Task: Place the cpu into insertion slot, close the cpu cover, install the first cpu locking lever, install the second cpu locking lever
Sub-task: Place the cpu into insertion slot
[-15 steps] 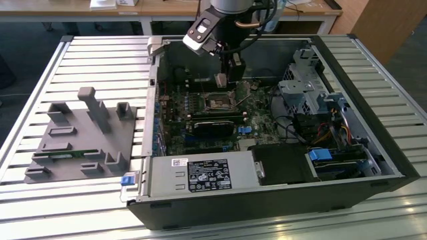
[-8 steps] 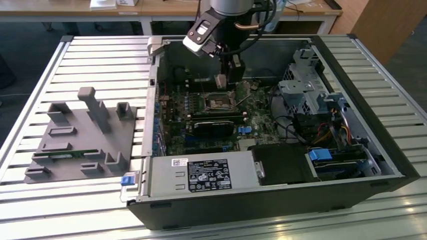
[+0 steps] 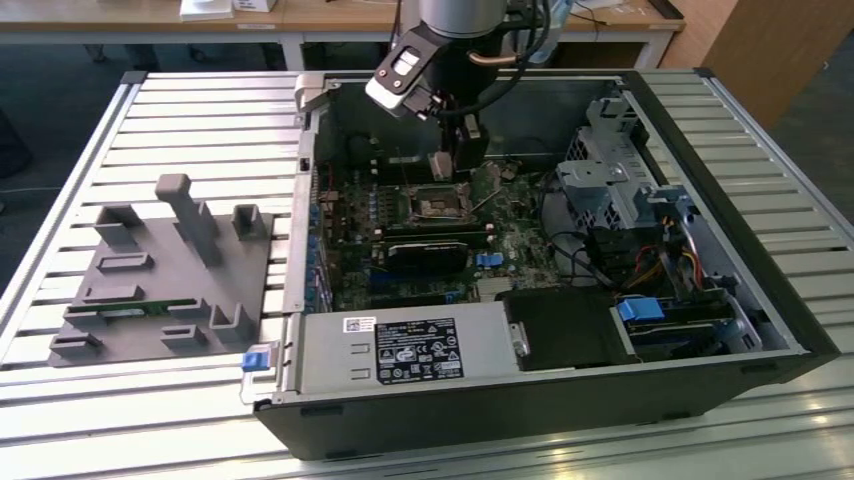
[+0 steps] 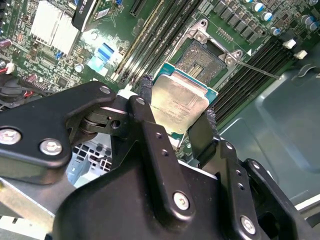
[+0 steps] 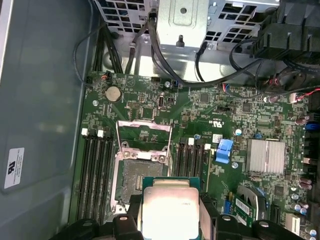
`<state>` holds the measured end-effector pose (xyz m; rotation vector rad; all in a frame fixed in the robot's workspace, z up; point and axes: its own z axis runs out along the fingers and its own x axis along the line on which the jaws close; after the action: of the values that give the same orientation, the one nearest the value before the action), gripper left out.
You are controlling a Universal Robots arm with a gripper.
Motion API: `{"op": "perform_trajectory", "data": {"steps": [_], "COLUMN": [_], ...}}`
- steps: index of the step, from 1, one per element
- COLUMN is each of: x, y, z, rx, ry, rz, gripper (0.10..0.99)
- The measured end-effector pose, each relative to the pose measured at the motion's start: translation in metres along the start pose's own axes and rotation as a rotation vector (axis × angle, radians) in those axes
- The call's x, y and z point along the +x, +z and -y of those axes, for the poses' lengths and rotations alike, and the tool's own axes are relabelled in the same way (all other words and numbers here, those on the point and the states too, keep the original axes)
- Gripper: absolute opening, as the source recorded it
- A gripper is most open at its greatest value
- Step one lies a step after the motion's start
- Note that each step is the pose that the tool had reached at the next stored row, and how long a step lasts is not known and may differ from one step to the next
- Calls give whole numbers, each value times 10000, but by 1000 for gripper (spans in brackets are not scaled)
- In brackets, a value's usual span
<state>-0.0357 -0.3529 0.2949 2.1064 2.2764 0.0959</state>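
Note:
My gripper (image 4: 177, 100) is shut on the cpu (image 4: 175, 112), a flat square chip with a silvery-tan face and green edge, pinched by two opposite edges between black fingers (image 4: 145, 92). The cpu (image 5: 169, 210) hangs level a little above the motherboard, beside and partly over the insertion slot (image 5: 140, 175), whose dull gold contact field lies bare. The cpu cover (image 5: 144, 136), a thin silvery frame, stands swung open at the slot's far side. A thin metal lever (image 4: 260, 71) sticks out beside the slot (image 4: 202, 60). In the exterior view the gripper (image 3: 454, 160) hovers just above the slot (image 3: 438, 203) inside the case.
The open computer case (image 3: 747, 250) lies on a slatted table. Long black memory slots (image 5: 97, 170) flank the socket. A black module (image 3: 427, 255), a finned heatsink (image 5: 265, 156), cables (image 5: 165, 60) and a drive cage (image 3: 614, 180) crowd around. A grey fixture tray (image 3: 160, 280) sits at the exterior view's left.

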Motion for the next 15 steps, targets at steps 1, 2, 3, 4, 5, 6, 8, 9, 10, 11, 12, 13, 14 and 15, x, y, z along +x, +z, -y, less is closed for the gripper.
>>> {"op": "perform_trajectory", "data": {"steps": [1,2,3,4,5,6,8,9,10,11,12,13,14,15], "x": [0,0,0,1,2,3,9,10,12,12,12,12,12,12], "y": [5,11,22,31,41,51,77,92,110,125,138,150,159,166], "z": [1,2,3,5,6,7,9,9,11,12,13,14,15,15], "rx": [-1,-1,-2,-4,-5,-6,-7,-7,-7,-7,-7,-7,-8,-7], "ry": [14,47,115,225,346,447,496,498,500,500,499,499,499,500], "rz": [0,3,7,16,25,32,36,37,36,36,36,36,36,36], "gripper": [541,541,541,541,541,541,541,541,541,541,541,541,541,541]}}
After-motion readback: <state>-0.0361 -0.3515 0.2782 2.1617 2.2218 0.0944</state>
